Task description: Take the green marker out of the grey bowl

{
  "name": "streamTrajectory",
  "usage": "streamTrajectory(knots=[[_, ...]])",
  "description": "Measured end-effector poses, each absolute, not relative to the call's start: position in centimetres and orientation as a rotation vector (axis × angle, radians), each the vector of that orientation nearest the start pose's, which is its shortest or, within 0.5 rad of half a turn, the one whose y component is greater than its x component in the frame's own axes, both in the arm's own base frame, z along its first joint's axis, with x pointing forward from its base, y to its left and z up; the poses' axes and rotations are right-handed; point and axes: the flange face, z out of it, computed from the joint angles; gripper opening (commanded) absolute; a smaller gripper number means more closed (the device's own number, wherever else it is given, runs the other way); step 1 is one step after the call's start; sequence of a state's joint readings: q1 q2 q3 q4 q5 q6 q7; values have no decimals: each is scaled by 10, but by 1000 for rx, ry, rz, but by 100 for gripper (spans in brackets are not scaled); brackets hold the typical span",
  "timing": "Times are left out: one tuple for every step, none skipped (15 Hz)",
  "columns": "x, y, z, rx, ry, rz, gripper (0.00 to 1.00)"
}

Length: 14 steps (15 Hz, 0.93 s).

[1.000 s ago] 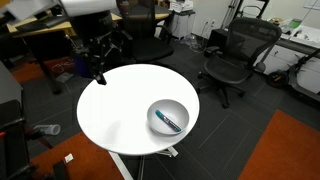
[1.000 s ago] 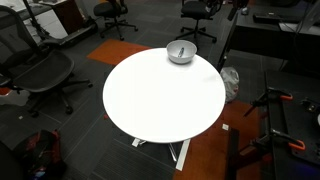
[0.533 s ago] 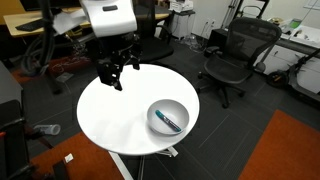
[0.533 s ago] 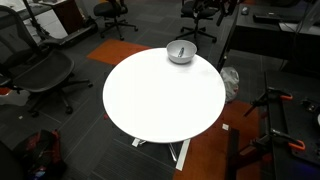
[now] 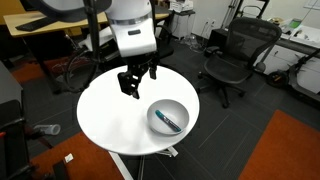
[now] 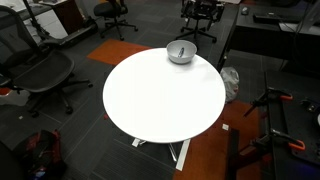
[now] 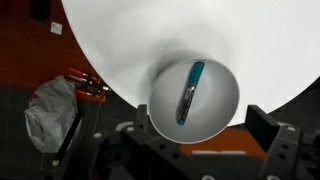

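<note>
The grey bowl (image 5: pixel 184 107) sits near one edge of the round white table (image 5: pixel 110 115) and shows in both exterior views (image 6: pixel 181 56). The green marker (image 5: pixel 170 122) lies flat inside it. In the wrist view the bowl (image 7: pixel 221 106) is below me, with the marker (image 7: pixel 189 92) lying across its middle. My gripper (image 5: pixel 133 84) hangs above the table, to the left of the bowl and apart from it. In the wrist view my gripper (image 7: pixel 200 140) is open and empty, its fingers at the bottom of the frame. It is at the top of the exterior view that shows the bowl at the far table edge.
Black office chairs (image 5: pixel 232 58) and desks stand around the table. More chairs (image 6: pixel 40 70) show in an exterior view. A crumpled plastic bag (image 7: pixel 48 108) and orange-handled tools (image 7: pixel 88 88) lie on the floor beside the table. Orange carpet (image 5: pixel 285 150) lies nearby.
The arm has swung in from the table's far left edge towards the bowl, and the gripper now hangs over the table. The bowl and marker have not moved.
</note>
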<state>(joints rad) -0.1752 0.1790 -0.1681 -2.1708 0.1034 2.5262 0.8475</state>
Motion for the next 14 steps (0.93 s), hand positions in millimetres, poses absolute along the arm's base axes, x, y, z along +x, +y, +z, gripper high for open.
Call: streamTrajectory(knots=[[544, -196, 324, -2456, 1816, -253, 100], [547, -200, 319, -2456, 1826, -252, 100], [550, -203, 313, -2458, 1834, -250, 100], [552, -207, 308, -2460, 1841, -247, 100], [555, -209, 303, -2463, 1846, -244, 100], [558, -211, 298, -2467, 1851, -240, 100], [561, -213, 294, -2471, 1854, -237, 100], [564, -214, 289, -2477, 1857, -233, 100], [568, -215, 285, -2482, 1858, -231, 100], [571, -216, 281, -2487, 1859, -228, 100], [575, -216, 276, -2491, 1862, -226, 100], [578, -217, 272, -2490, 1868, -224, 100], [582, -217, 267, -2488, 1877, -222, 100], [586, -218, 263, -2489, 1881, -221, 100]])
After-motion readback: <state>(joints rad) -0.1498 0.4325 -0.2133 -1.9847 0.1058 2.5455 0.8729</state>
